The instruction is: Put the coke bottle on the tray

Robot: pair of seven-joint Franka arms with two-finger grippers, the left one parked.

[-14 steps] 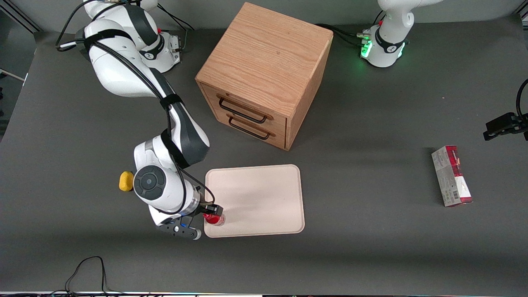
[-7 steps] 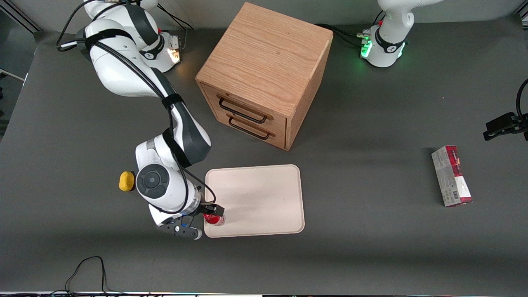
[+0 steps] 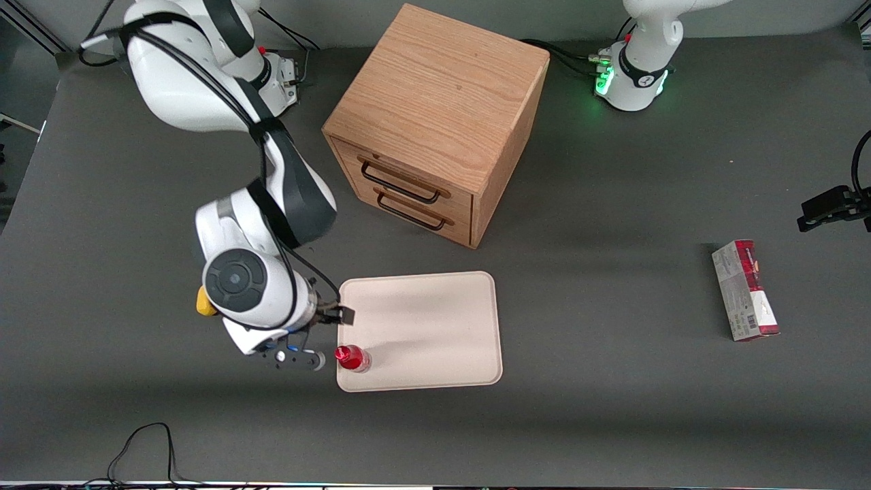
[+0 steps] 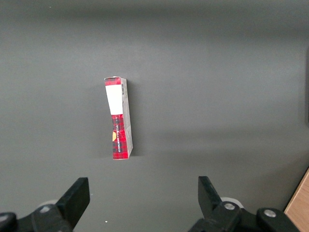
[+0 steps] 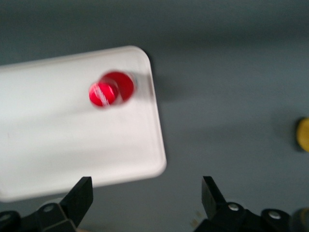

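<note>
The coke bottle (image 3: 352,358) stands upright on the cream-white tray (image 3: 422,327), in the tray's corner nearest the front camera on the working arm's side. The right wrist view shows its red cap from above (image 5: 110,89), on the tray (image 5: 58,145). My right gripper (image 3: 326,338) is open and empty. It hangs raised over the table just off that tray corner, apart from the bottle. In the right wrist view the gripper (image 5: 147,198) shows both fingers wide apart with only grey table and the tray's edge between them.
A wooden drawer box (image 3: 435,116) stands farther from the front camera than the tray. A yellow oval lump (image 3: 202,303) lies partly under my arm and also shows in the right wrist view (image 5: 303,134). A red-and-grey carton (image 3: 745,289) lies toward the parked arm's end.
My gripper has let go of the bottle, opened, and moved up and away from the tray corner. The bottle stays standing on the tray.
</note>
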